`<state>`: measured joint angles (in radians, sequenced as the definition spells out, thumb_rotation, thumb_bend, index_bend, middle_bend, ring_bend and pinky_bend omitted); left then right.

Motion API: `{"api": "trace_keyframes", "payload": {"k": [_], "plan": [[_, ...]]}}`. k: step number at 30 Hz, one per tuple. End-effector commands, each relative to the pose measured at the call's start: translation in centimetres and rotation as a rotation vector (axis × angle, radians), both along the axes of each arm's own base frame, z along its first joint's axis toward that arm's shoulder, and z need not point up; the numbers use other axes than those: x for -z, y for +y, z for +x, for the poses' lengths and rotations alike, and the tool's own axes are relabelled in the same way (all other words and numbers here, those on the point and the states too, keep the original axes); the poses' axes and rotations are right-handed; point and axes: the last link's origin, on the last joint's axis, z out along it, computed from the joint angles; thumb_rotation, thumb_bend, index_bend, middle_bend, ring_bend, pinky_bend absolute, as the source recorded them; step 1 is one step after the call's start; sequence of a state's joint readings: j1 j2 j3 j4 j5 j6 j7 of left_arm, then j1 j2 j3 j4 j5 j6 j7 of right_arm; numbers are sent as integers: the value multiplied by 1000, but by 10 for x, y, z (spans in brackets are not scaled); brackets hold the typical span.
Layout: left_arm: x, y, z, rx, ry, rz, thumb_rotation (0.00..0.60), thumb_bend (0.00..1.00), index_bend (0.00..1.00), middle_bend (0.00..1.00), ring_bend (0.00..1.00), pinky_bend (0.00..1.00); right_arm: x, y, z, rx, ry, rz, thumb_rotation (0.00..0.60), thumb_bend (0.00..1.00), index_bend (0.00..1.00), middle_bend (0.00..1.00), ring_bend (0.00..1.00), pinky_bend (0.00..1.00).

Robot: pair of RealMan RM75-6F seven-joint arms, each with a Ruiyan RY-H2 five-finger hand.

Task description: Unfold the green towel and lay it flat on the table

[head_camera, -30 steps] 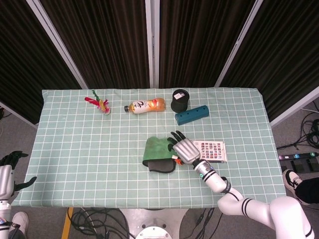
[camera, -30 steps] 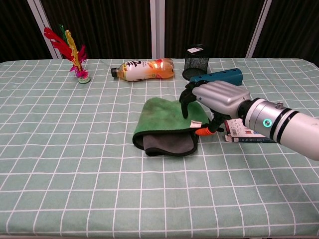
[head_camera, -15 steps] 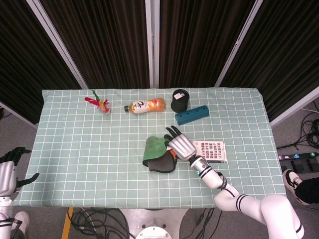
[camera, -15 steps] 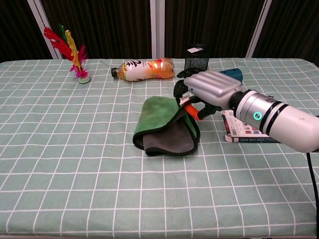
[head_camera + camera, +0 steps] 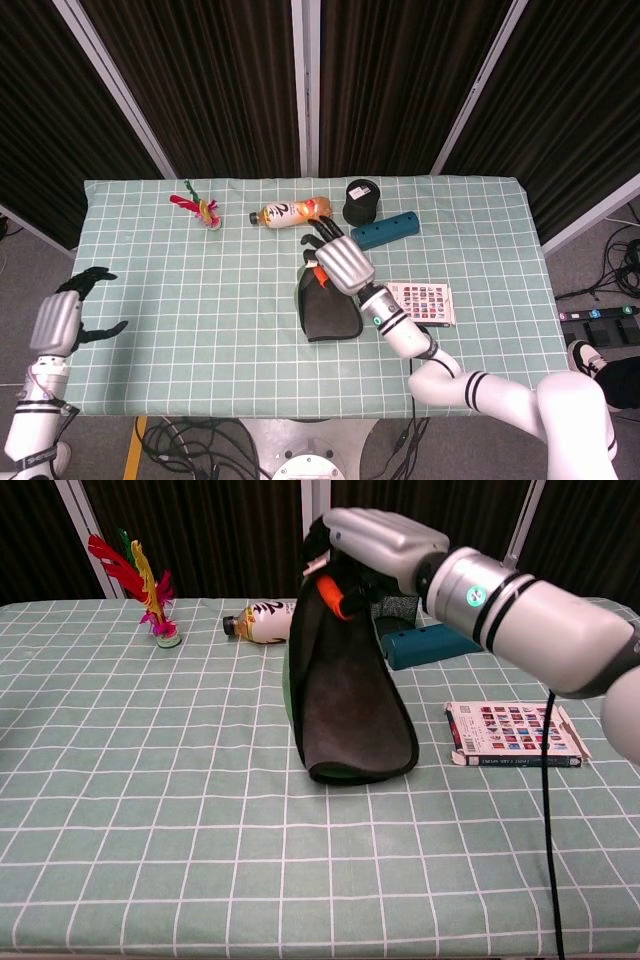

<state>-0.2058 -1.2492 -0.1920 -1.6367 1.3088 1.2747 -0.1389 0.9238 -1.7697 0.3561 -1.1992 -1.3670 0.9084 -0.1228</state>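
The green towel point(image 5: 345, 695) hangs in the air near the middle of the table point(image 5: 180, 300). Its top edge is up high and its bottom edge touches the checked cloth. The side facing the chest camera looks dark grey, with a thin green edge showing on the left.

The right hand point(image 5: 375, 545) holds the towel by the top. Its thumb and nearest finger pinch the cloth while the other fingers stick out past it, and an orange bit shows under them.

The left hand point(image 5: 62, 318) is far off at the left edge of the table. Its fingers are spread apart and hold nothing.

Behind the towel lie a drink bottle point(image 5: 290, 211), a black cup point(image 5: 361, 201) and a blue bar point(image 5: 385, 229). A feather toy point(image 5: 140, 580) stands at the back left. A flat book point(image 5: 515, 733) lies just to the right of the towel.
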Motion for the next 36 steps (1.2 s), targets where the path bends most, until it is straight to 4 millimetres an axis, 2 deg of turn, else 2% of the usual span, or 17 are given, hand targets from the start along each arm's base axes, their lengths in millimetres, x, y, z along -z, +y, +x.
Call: {"api": "trace_keyframes", "payload": {"k": [1, 6, 14, 20, 26, 30, 36], "plan": [[17, 22, 13, 4, -124, -39, 600, 91, 358, 321, 245, 282, -13, -6, 27, -8, -27, -6, 600, 587, 710, 277, 58, 0], [43, 50, 28, -34, -295, -144, 600, 75, 358, 321, 245, 284, -25, -8, 56, 5, -61, -1, 600, 585, 705, 274, 55, 0], [60, 82, 48, -39, -335, -158, 600, 20, 339, 295, 245, 287, -43, -13, 89, -21, 30, -116, 600, 585, 686, 252, 39, 0], [60, 91, 54, -44, -318, -149, 600, 0, 318, 279, 245, 289, -67, -13, 104, -73, 127, -277, 600, 586, 677, 240, 27, 0], [64, 87, 53, -52, -321, -169, 597, 0, 316, 277, 245, 290, -84, -13, 112, -121, 212, -372, 600, 586, 672, 235, 9, 0], [68, 85, 53, -60, -347, -187, 559, 0, 316, 277, 245, 291, -75, -7, 120, -148, 239, -342, 600, 585, 668, 230, 2, 0], [75, 87, 57, -78, -397, -219, 419, 0, 316, 276, 245, 291, -39, 8, 132, -195, 333, -314, 600, 584, 668, 227, 0, 0]]}}
